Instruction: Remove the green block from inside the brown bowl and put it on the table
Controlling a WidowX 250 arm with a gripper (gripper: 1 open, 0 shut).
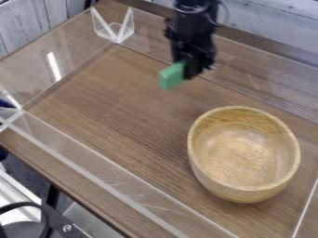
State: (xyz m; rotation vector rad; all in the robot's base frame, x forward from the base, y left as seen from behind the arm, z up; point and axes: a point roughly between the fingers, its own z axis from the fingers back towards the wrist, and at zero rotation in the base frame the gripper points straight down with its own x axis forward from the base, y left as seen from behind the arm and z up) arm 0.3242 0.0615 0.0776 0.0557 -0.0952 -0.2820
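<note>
The green block [172, 76] hangs above the table [112, 112], tilted, with my gripper [187, 67] shut on its upper right end. It is up and to the left of the brown bowl [244, 152], well clear of the rim. The bowl sits at the right front of the table and holds nothing. The black arm reaches down from the top edge of the view.
Low clear acrylic walls [50, 130] run along the table's left and front edges. A clear V-shaped acrylic piece [113, 28] stands at the far left corner. Bare wood lies left of the bowl.
</note>
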